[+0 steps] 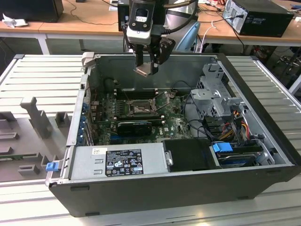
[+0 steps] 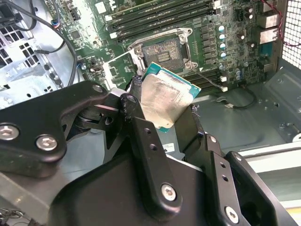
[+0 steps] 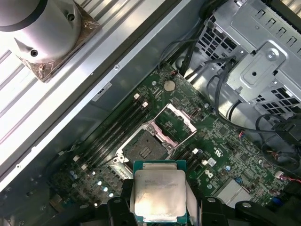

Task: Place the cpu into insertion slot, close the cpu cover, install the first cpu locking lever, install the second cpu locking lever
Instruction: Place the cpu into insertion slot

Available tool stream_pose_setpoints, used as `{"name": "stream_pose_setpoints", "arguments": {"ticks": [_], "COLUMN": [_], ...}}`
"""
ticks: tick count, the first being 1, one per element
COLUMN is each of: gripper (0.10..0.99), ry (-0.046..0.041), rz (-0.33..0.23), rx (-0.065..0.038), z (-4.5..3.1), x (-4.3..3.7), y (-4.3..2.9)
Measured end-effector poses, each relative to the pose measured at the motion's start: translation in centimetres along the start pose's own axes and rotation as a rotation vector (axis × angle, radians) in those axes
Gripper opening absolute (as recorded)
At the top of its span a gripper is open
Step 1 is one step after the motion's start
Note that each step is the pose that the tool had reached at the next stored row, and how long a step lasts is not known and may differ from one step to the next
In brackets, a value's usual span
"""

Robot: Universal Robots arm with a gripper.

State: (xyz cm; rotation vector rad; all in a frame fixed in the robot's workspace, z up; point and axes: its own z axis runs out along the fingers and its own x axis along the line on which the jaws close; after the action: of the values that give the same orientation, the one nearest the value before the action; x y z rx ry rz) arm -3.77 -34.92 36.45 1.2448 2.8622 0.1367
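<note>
Cpu (image 3: 159, 197) clamped between the fingers of the hand (image 1: 149, 63), held above the open computer case (image 1: 155, 181), insertion slot (image 3: 143, 149) bare below it, cpu cover (image 3: 181, 115) swung open alongside, case lying on a ribbed grey counter (image 1: 42, 70), wooden counter (image 1: 89, 19) with cables far behind.

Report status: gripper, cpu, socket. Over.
Gripper shut on the cpu, held high over the open case. Insertion slot empty, cpu cover swung open. Nothing seen lying across the slot.
</note>
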Motion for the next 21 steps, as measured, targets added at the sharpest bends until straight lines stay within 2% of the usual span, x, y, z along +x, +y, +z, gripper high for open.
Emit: {"name": "stream_pose_setpoints", "arguments": {"ticks": [9, 16, 21], "gripper": [0.525, 0.525, 0.525], "ry": [-0.0078, -0.0085, -0.0142], "rz": [0.089, 0.098, 0.168], "rx": [-0.002, -0.002, -0.003], "z": [0.17, 0.66, 0.96], "x": [0.0, -0.01, -0.02], "y": [-0.01, -0.06, -0.09]}}
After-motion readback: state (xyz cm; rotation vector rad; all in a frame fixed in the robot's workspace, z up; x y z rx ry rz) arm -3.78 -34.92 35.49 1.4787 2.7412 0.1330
